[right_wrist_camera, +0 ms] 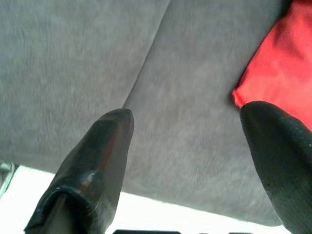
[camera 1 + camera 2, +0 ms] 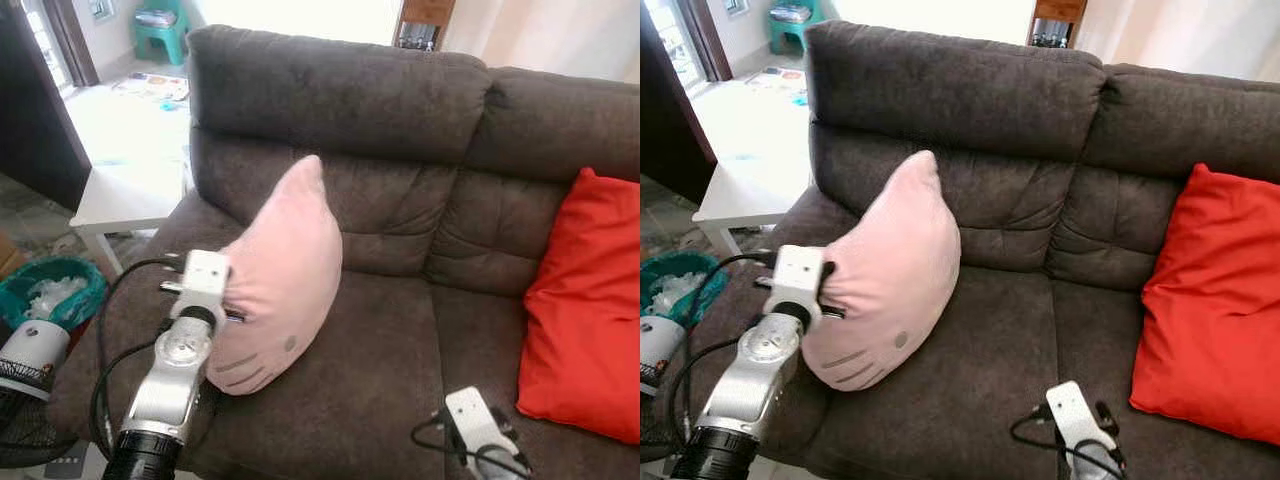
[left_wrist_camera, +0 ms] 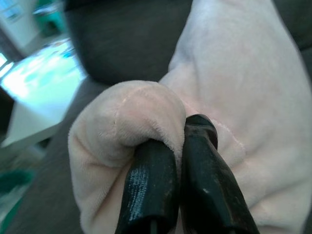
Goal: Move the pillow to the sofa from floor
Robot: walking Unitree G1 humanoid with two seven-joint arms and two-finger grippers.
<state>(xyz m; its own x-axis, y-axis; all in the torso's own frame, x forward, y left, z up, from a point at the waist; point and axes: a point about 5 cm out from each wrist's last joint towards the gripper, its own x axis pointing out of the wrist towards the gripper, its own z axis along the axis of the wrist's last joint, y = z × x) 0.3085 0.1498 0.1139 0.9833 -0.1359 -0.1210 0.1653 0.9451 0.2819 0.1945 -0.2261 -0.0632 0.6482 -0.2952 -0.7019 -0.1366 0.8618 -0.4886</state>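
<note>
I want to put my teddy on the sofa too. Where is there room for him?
The best bare spot is the seat between the pink pillow and the red cushion. The left end is crowded: the left gripper pinches the pink pillow there. The right gripper hangs open over the seat's front edge.

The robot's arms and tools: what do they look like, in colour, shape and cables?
Both arms are silver metal, each with a white box-shaped block at the wrist and loose black cables looping beside it. The left arm has a round silver joint and a black ribbed collar. The left tool and right tool each have two long, glossy black fingers with rounded tips.
</note>
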